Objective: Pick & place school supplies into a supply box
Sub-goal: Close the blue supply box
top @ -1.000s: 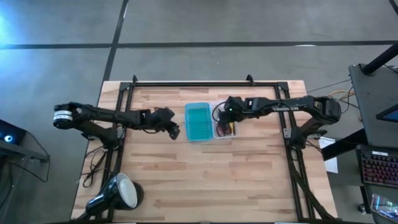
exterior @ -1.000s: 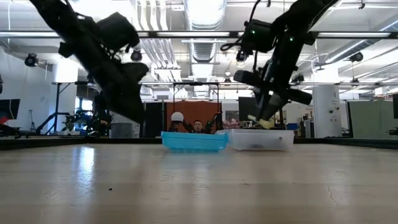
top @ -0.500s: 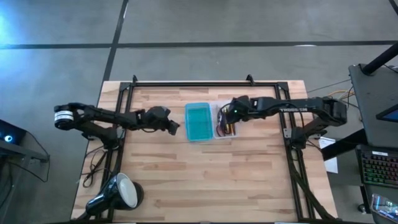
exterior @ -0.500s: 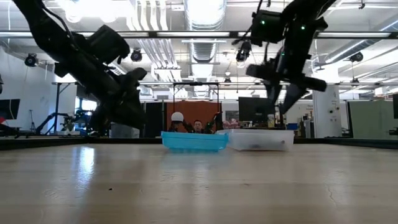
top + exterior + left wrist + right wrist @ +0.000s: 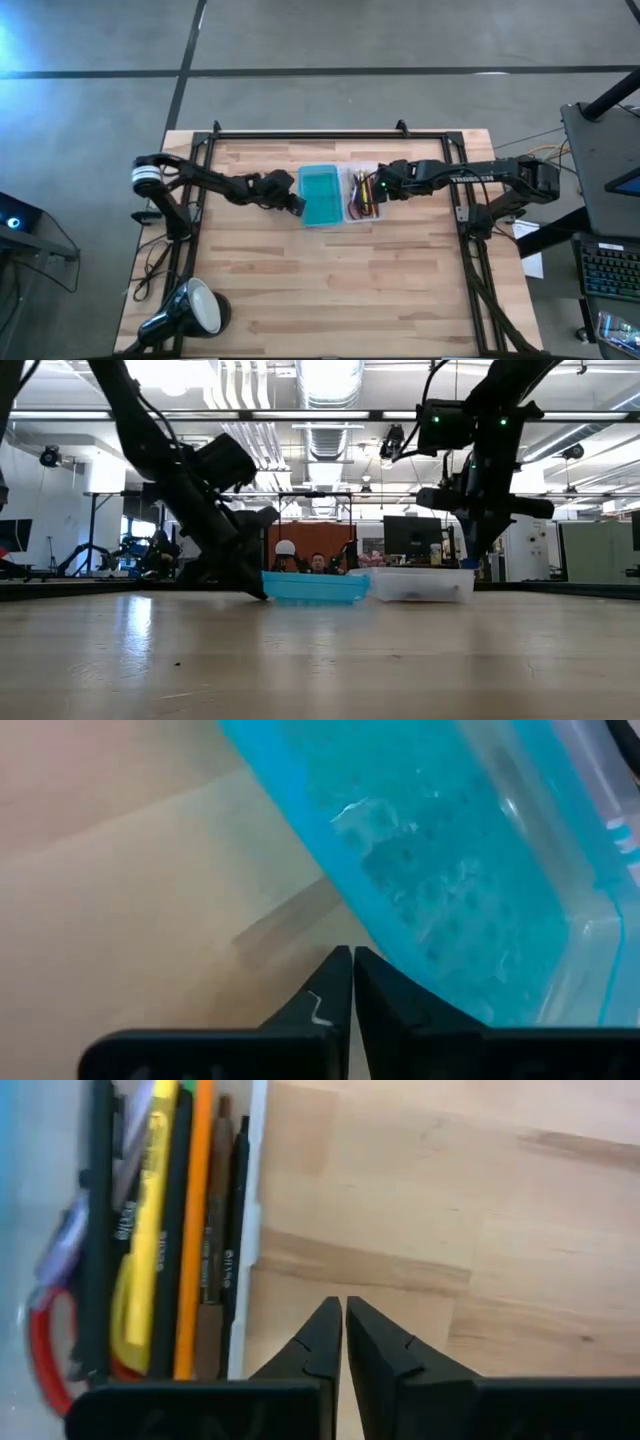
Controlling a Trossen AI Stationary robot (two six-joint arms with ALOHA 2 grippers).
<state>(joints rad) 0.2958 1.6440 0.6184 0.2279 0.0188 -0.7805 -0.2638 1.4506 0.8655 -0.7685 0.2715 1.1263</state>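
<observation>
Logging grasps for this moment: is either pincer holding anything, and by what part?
Nothing is held. The left pincer is shut and empty beside the translucent turquoise plastic lid; the right pincer is shut and empty.

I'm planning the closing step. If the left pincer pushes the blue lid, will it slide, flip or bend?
The blue lid looks like thin, see-through plastic, so it is probably light and may slide on the smooth wooden table. It lies flat beside the clear tray, so a low push from the shut left pincer would likelier shove it than flip it. It may flex slightly.
</observation>
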